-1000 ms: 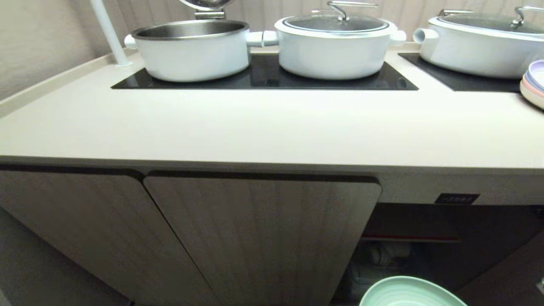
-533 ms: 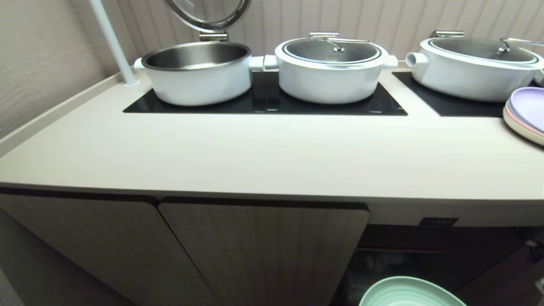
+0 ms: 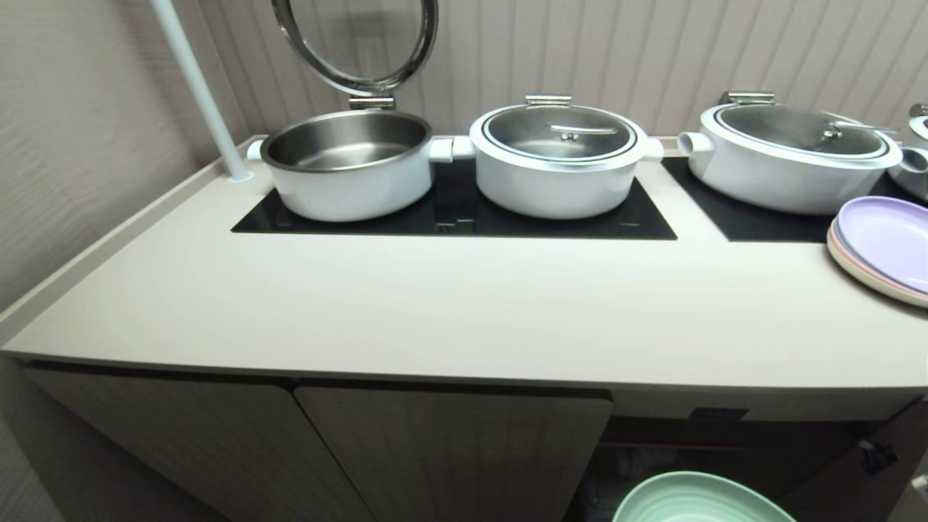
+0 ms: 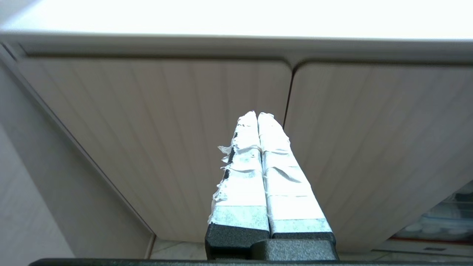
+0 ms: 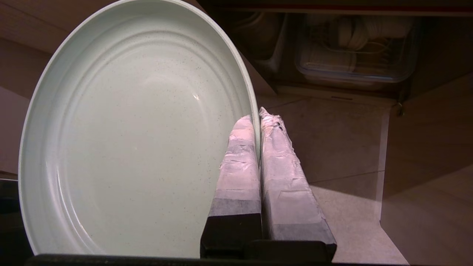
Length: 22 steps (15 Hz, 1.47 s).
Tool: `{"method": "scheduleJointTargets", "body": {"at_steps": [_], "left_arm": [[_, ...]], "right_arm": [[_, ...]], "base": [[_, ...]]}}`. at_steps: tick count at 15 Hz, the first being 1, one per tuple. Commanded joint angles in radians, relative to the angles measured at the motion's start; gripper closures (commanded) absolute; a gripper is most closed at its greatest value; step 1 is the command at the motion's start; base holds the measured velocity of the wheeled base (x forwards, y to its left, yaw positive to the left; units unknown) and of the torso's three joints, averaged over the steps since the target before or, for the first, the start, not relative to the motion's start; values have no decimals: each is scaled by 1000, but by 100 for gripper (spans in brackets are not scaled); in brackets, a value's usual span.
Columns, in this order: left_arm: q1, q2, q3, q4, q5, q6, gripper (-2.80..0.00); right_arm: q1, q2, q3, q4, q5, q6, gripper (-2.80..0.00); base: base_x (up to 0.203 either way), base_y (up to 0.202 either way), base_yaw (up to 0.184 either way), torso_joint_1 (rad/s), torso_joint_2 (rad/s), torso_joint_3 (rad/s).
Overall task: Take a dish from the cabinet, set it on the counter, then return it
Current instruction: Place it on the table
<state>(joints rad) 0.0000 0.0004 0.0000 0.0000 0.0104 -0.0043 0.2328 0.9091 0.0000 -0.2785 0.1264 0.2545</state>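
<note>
At the frame's bottom edge, the right claw (image 5: 258, 114) pinched the round, matte mint dish (image 5: 129, 129) by its rim; the tape-wrapped left claw (image 4: 257, 115) stayed closed before the ribbed cabinet (image 4: 147, 129).

Matte speckled dish (image 5: 129, 140), ribbed wood-look cabinet (image 4: 166, 122), smooth counter (image 3: 464, 304), glossy black cooktop (image 3: 453, 210), seemingly tape-wrapped fingers (image 5: 238, 155)

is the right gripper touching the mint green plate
Touching. In the right wrist view the right gripper is shut on the rim of the mint-green plate, one taped finger on each side of the edge.
</note>
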Motion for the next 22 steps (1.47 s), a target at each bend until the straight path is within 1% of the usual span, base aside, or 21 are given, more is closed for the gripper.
{"method": "scheduleJointTargets", "body": {"at_steps": [1, 8, 22], "left_arm": [[0, 0, 0, 0, 0, 0, 0], [0, 0, 0, 0, 0, 0, 0], [0, 0, 0, 0, 0, 0, 0]], "right_arm": [[0, 2, 0, -1, 1, 2, 0], [0, 11, 0, -8, 1, 2, 0], [-2, 13, 0, -13, -1, 0, 0]], "base": [[0, 0, 0, 285, -579, -287], [0, 0, 0, 191, -382, -199], [0, 0, 0, 155, -314, -162]]}}
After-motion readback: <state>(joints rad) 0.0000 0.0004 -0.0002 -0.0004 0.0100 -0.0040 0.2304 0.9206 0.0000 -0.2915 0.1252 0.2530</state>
